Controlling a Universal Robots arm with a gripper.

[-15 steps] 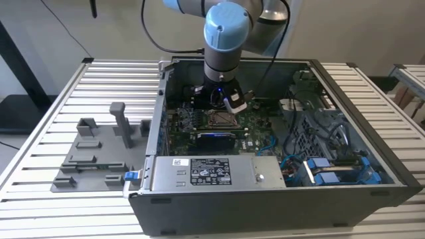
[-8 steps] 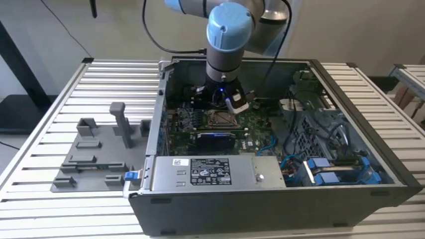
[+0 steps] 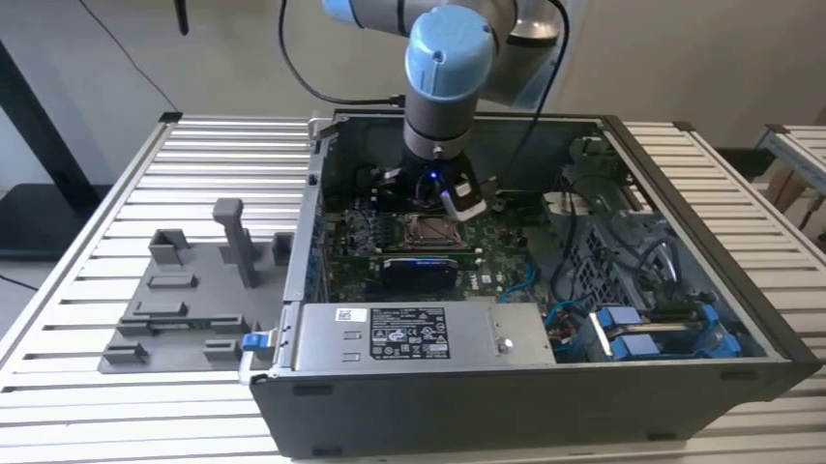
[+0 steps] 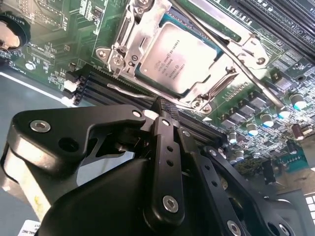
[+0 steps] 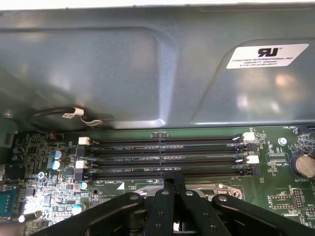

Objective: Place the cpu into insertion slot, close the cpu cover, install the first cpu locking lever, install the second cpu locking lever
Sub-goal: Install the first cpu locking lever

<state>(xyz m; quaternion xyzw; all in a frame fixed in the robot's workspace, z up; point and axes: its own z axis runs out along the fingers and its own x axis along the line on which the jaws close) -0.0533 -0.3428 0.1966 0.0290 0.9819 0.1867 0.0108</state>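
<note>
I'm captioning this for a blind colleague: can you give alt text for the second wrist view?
The cpu sits seated in the green motherboard with the cpu cover closed around it. The black gripper, fingertips together, is at the cover's edge, by the end of a thin metal lever.

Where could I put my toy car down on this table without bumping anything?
Bare table slats lie around the grey fixture on the exterior view's left, and beside the computer case on its right. Inside the case it's crowded: arm, cables, motherboard.
</note>
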